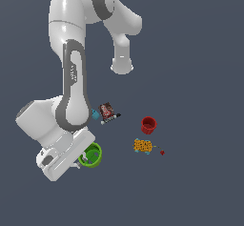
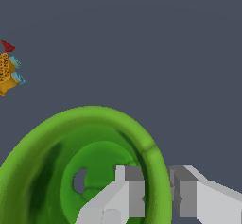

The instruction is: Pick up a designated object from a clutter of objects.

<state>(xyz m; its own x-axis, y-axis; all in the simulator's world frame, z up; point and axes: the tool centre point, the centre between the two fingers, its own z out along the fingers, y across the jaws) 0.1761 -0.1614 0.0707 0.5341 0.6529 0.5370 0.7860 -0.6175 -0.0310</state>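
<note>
Wrist view, pincer clenched astride green cup rim, cup seemingly holding nothing else.

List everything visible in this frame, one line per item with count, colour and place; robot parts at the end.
green cup: 1, bright green, low in the exterior view, at the gripper; one finger inside the rim, one outside.
red cup: 1, red, toward the exterior view's right of the green cup, standing apart.
orange patterned lump: 1, orange with light-blue bits, just below the red cup.
tiny red piece: 1, red, beside the lump.
printed box: 1, dark with red print, beside the arm.
light-blue block: 1, light blue, mostly hidden between box and arm.
arm: 1, white and grey.
gripper: 1, white and grey, straddling the cup wall.
</note>
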